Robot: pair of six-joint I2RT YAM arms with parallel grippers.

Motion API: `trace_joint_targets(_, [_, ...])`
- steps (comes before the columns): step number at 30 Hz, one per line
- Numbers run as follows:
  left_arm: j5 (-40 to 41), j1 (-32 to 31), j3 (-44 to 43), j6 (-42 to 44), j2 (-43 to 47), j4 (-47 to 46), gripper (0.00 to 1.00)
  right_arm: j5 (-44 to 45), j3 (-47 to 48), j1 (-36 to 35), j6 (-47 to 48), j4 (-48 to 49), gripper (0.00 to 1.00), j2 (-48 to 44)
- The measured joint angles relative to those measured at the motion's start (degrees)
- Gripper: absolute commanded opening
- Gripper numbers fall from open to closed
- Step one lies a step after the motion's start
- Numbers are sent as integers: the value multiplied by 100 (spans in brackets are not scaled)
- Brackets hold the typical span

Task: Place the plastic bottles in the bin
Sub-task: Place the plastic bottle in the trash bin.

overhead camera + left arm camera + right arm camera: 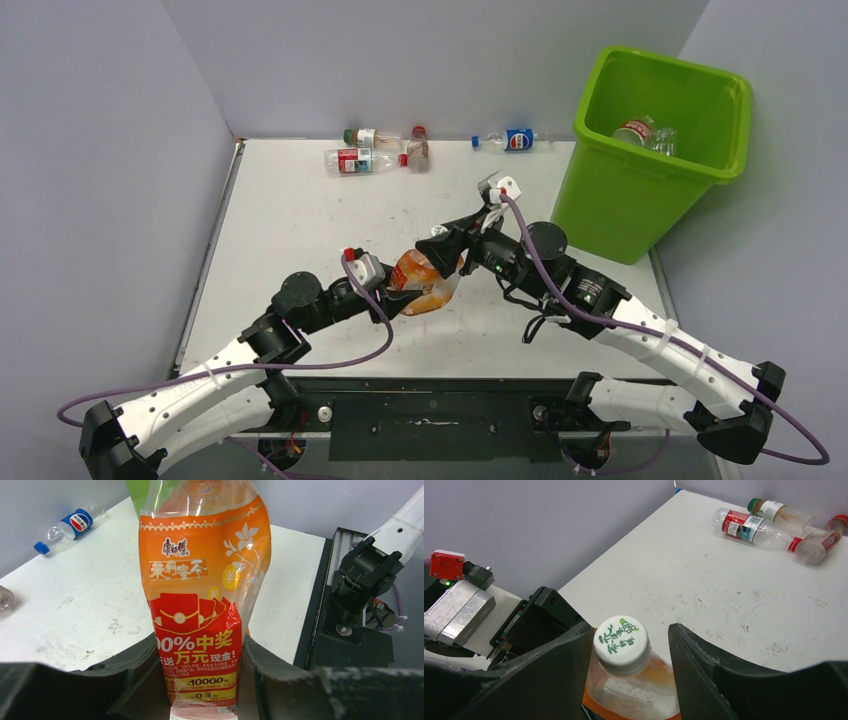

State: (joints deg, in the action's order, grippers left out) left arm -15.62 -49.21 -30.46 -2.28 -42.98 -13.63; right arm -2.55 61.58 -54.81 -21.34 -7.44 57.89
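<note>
Orange bottle (200, 605) — its base hidden inside my left claw (200, 652), which is clamped on it; my right claw (629, 635) stands apart astride its white cap (620, 647).

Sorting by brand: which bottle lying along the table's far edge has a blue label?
The clear bottle alone nearest the bin, with a blue label and blue cap; the three bottles to its left carry red or white labels.
</note>
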Motion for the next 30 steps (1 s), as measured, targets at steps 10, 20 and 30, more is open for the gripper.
trace_joint_targets(10, [22,2,0,-50,0,31,6,63,-59,0,114,83,5,13])
trace_joint_targets(20, [-70,0,11,-72,105,-87,96,234,-269,0,55,160,5,-234])
trace_joint_targets(30, [348,7,369,-166,793,-673,96,682,-350,0,619,79,5,-796])
